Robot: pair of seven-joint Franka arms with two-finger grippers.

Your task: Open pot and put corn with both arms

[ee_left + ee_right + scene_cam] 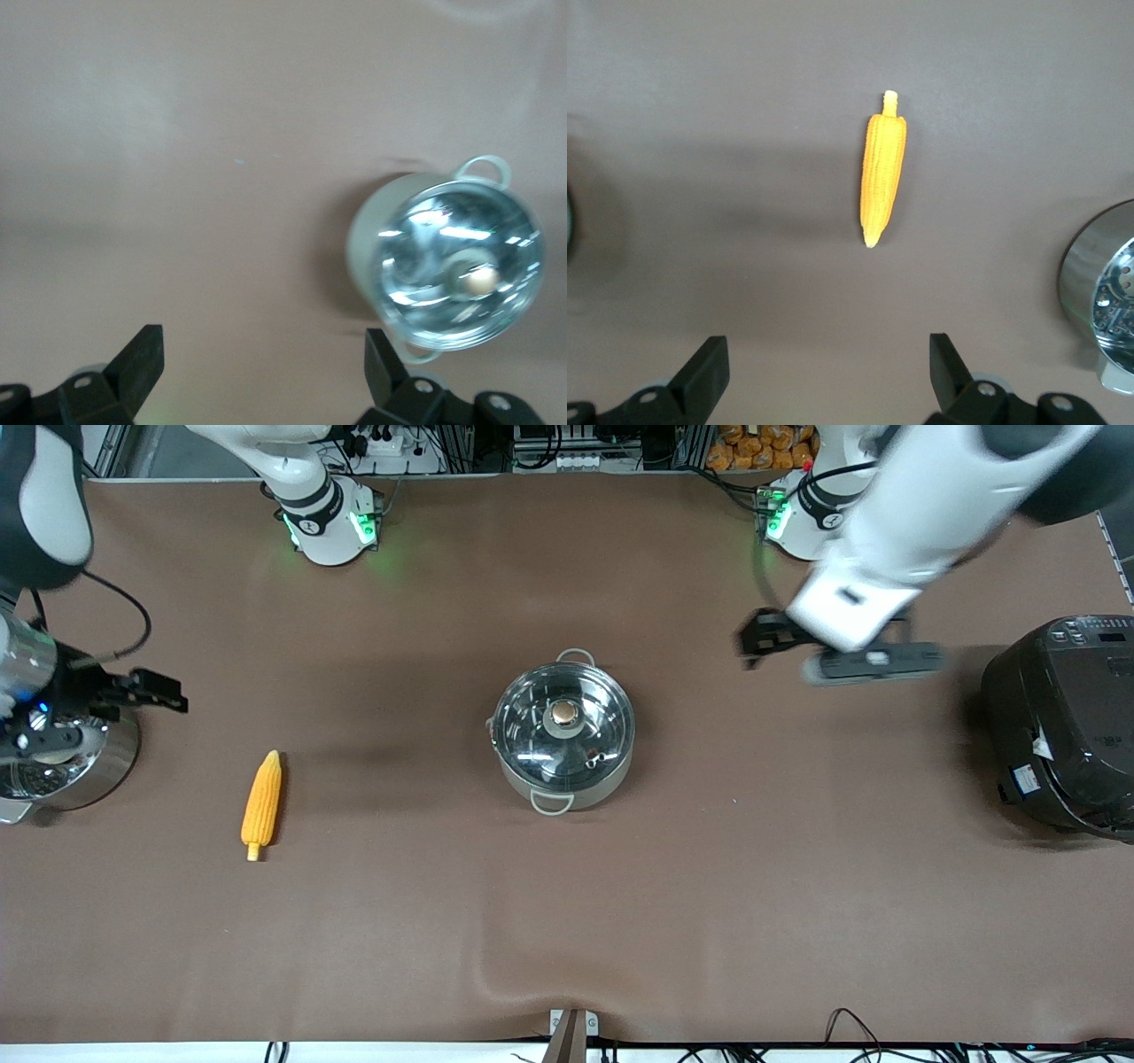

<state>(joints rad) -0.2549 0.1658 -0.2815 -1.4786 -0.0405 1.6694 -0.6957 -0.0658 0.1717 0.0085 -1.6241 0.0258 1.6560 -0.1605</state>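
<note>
The round pale grey pot (563,729) sits mid-table, its clear glass lid (563,718) on. The yellow-orange corn cob (262,803) lies on the brown tablecloth (709,886) toward the right arm's end from the pot. The left gripper (260,376) hangs spread, empty, above cloth near the pot. The right gripper (824,376) hangs spread near the corn.

- The front view looks steeply down from high above the table's (567,921) camera-side edge, facing the arm bases.
- The left wrist view looks down on the pot (452,266).
- The right wrist view looks down on the corn (883,168).
- Both things also appear in the front view.
</note>
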